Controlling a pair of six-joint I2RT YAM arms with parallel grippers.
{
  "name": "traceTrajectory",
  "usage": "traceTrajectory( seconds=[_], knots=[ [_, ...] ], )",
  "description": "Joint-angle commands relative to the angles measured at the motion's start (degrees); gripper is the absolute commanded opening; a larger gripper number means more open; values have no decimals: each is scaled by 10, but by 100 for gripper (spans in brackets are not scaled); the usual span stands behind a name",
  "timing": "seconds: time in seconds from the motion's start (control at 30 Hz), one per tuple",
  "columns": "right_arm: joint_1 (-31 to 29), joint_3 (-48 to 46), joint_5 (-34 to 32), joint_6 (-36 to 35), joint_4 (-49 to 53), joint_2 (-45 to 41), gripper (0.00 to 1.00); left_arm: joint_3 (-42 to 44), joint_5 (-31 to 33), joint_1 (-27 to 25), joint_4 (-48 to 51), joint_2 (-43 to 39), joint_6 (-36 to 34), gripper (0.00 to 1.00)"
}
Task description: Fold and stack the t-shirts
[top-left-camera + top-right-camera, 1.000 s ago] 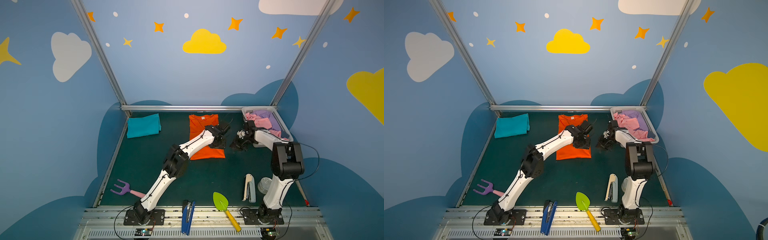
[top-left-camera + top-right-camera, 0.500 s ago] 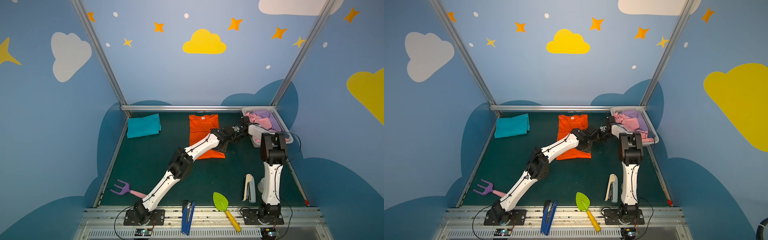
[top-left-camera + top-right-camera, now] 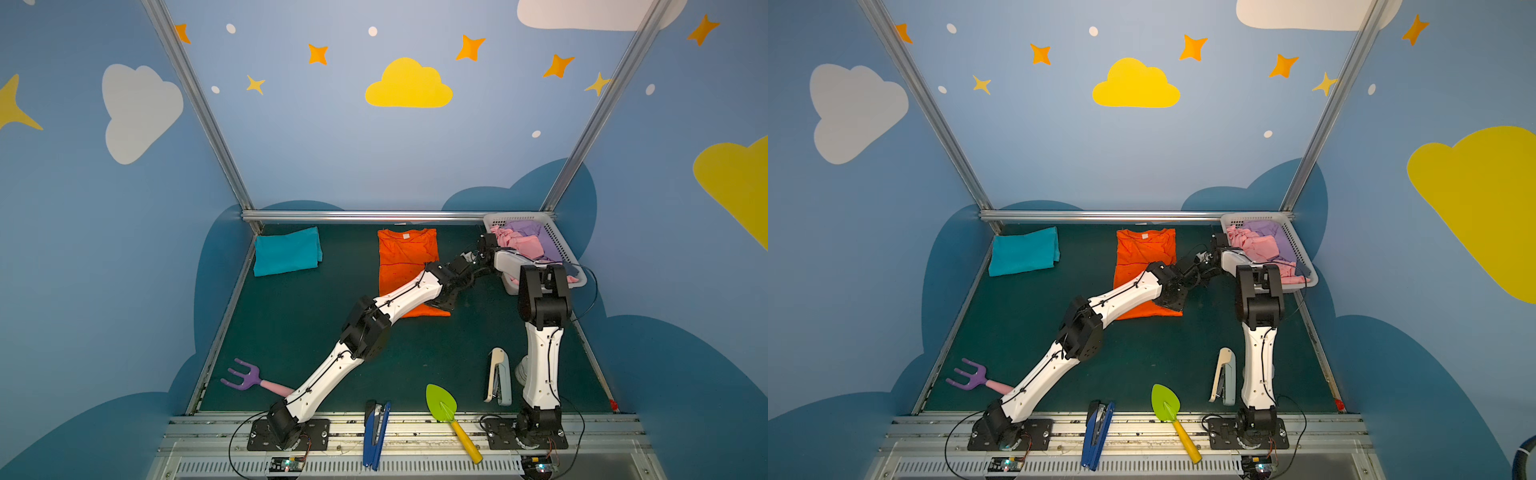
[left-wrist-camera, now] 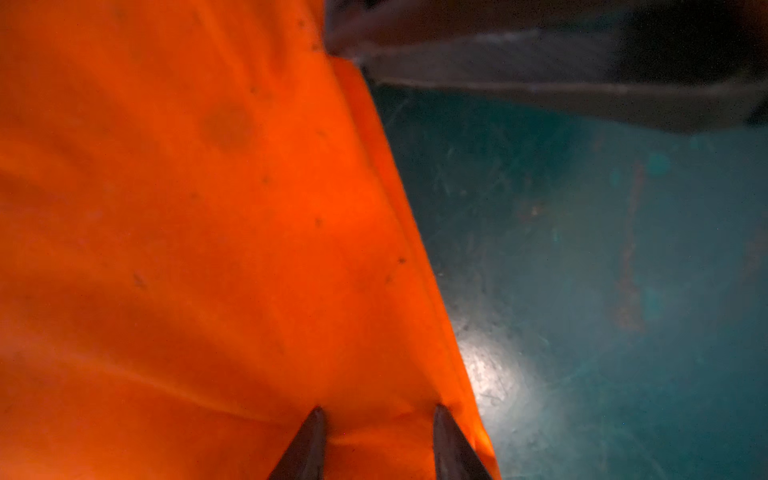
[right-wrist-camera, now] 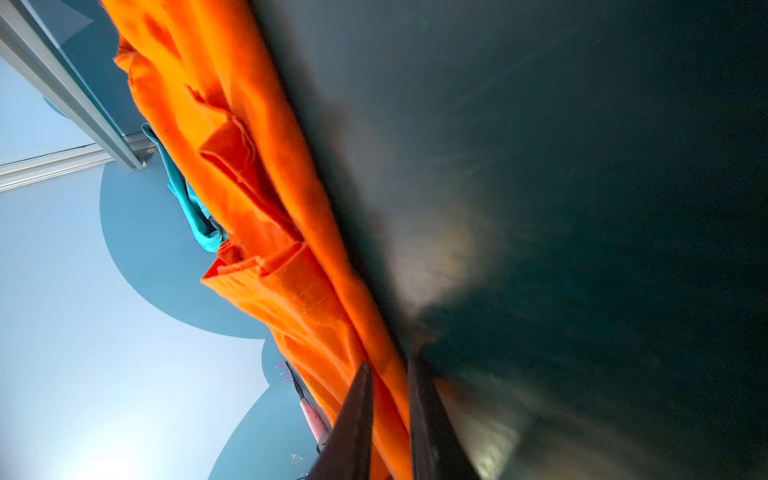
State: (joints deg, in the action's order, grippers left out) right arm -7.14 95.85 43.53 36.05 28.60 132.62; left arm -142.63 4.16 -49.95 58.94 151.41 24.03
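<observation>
The orange t-shirt (image 3: 405,257) (image 3: 1142,253) lies flat at the back middle of the green table, folded into a long strip with its white neck label at the far end. My left gripper (image 4: 378,413) (image 3: 451,296) presses down on the shirt's near right part, its fingertips (image 4: 316,419) dug into puckered orange cloth (image 4: 187,228). My right gripper (image 5: 388,365) (image 3: 459,274) lies low at the shirt's right edge, shut on the orange hem (image 5: 257,187). The teal t-shirt (image 3: 286,251) (image 3: 1023,251) (image 5: 195,208) sits folded at the back left.
A white basket (image 3: 559,245) with pink and purple cloth stands at the back right, close behind the right arm. Near the front lie a purple fork (image 3: 243,374), a blue stapler (image 3: 376,432), a green trowel (image 3: 442,405) and a pale stapler (image 3: 498,376).
The right arm has swung upright and its gripper has moved down to the orange shirt's right edge. The left gripper has slid nearer along that edge. Both grippers have narrowed.
</observation>
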Motion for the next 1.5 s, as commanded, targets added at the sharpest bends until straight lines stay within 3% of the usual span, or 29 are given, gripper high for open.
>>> traceTrajectory(
  seconds=[0.0, 0.17, 0.37, 0.47, 0.57, 0.77, 0.87, 1.0, 1.27, 1.47],
  knots=[
    [-9, 7, 4, 3, -2, 14, 19, 12, -39, -8, 10, 2, 14, 36],
    [-6, -15, -3, -1, -3, -2, 18, 118, -91, -27, -32, -44, 32, 28],
    [4, -79, -45, -17, 1, -75, 21, 290, -127, -47, -112, -159, 66, 28],
    [7, -135, -84, -28, 5, -145, 21, 329, -121, -46, -116, -223, 74, 33],
    [7, -217, -131, -38, 9, -234, 25, 357, -89, -40, -108, -297, 76, 49],
    [-10, -384, -210, -34, 24, -430, 46, 474, -78, 17, -140, -439, 105, 57],
    [-35, -444, -218, -34, 44, -510, 49, 571, -96, 62, -179, -499, 126, 58],
    [-78, -517, -202, -8, 41, -579, 49, 703, -178, 119, -254, -554, 160, 58],
    [-136, -590, -176, 51, -44, -553, 51, 838, -242, 151, -355, -576, 192, 68],
    [-172, -601, -165, 79, -112, -502, 52, 891, -239, 157, -373, -579, 202, 72]
  ],
)
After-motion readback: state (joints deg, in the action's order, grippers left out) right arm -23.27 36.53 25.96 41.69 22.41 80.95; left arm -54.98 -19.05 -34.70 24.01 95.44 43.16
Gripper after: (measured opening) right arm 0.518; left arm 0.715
